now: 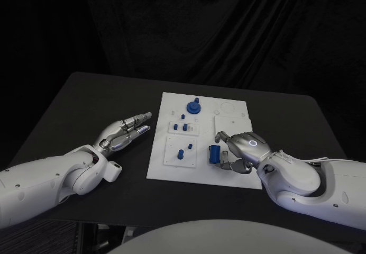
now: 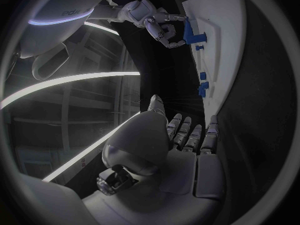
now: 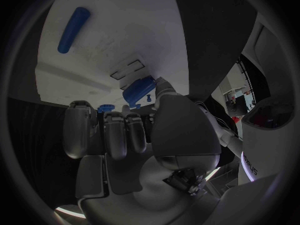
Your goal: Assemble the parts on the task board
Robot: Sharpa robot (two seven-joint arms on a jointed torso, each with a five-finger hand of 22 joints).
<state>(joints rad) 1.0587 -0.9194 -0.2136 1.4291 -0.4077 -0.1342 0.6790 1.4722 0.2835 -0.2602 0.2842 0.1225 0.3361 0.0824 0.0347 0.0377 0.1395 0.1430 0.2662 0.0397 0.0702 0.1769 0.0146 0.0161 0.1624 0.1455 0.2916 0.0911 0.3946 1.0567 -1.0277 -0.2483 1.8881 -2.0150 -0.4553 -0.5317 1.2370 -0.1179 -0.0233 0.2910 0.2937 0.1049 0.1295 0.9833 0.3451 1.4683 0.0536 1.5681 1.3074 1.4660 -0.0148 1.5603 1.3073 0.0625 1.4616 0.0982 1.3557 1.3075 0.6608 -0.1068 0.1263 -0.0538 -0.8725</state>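
I see a white task board (image 1: 232,123) on a matte black table (image 1: 91,100), with small blue parts (image 1: 193,107) standing on it. My two silver hands, left (image 1: 126,131) and right (image 1: 243,150), extend from glossy white arms; the right one's fingers close around a blue cylinder (image 1: 214,154).

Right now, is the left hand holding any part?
No. The left hand lies open beside the task board, with its fingers stretched out and nothing in them.
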